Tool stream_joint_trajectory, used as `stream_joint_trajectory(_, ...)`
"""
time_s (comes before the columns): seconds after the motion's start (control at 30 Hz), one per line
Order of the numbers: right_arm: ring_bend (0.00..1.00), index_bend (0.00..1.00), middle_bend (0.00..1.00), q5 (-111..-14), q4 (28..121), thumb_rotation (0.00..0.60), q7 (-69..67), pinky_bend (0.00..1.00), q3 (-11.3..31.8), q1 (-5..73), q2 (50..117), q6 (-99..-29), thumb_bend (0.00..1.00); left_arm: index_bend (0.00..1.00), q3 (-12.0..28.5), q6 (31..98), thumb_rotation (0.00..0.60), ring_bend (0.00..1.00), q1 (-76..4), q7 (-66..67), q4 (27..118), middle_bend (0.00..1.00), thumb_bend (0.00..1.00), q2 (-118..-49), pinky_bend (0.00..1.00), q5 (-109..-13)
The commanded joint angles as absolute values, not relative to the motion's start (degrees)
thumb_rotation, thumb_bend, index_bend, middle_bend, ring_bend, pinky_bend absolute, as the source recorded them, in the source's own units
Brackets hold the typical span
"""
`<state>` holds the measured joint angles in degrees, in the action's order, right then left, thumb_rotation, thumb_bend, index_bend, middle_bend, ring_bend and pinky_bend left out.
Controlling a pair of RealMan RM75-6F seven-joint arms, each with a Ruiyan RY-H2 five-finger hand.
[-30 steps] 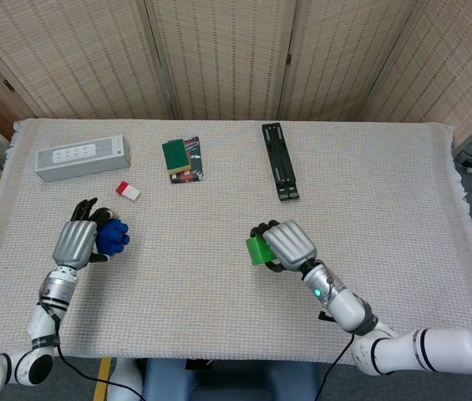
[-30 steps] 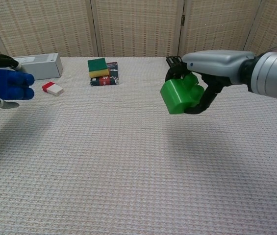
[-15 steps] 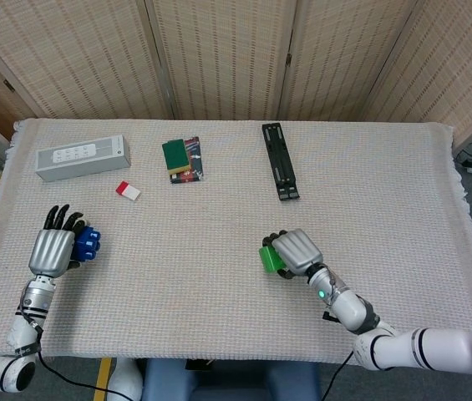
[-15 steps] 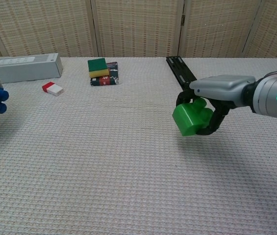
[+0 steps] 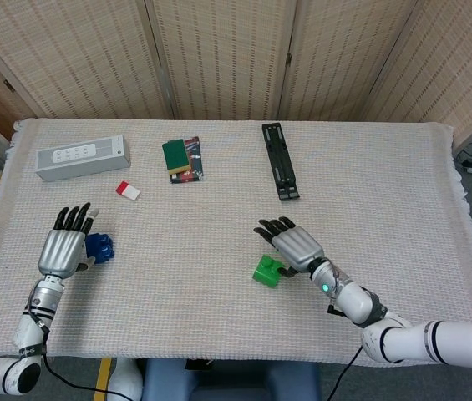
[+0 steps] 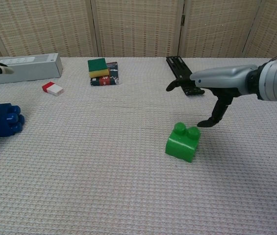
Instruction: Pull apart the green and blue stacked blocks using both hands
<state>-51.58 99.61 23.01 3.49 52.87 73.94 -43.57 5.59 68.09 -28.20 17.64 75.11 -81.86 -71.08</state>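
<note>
Resting apart on the tablecloth (image 5: 219,251), the green block (image 5: 265,271) lies toward the front edge near the middle and the blue block (image 5: 99,246) near the left edge. Left hand (image 5: 62,249) sits beside the blue block, fingers spread, empty. Right hand (image 5: 296,246) hovers just above the green block, fingers spread, empty.

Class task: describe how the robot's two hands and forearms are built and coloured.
Both the left hand and right hand have silver-grey backs and black fingers. The wrists are grey and ringed, the right with a green light; its arm becomes white. A black cable trails from the left arm.
</note>
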Motion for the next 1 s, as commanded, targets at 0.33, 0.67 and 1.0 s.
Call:
stream_joint_trajectory(0.33, 0.0, 0.0, 0.0, -64.9, 102.15, 0.6, 30.08, 0.0, -3.93, 39.05, 73.25, -70.71, 0.35, 0.0, 2.1, 73.11, 0.6, 0.0, -24.53, 22.1, 89.61, 0.0, 0.24, -72.77, 0.0, -77.54)
stream_joint_trajectory(0.67, 0.0, 0.0, 0.0, -69.09, 90.87, 0.6, 24.92, 0.0, -8.73, 22.45, 75.58, -85.23, 0.35, 0.0, 0.19, 75.88, 0.6, 0.0, -18.4, 16.9, 80.3, 0.02, 0.24, -76.18, 0.0, -75.83)
stream_joint_trajectory(1.0, 0.0, 0.0, 0.0, -72.58, 90.68, 0.6, 23.07, 0.0, -6.61, 20.73, 74.55, -82.55, 0.35, 0.0, 0.15, 78.8, 0.6, 0.0, -16.86, 17.98, 79.05, 0.02, 0.24, -77.37, 0.0, -79.11)
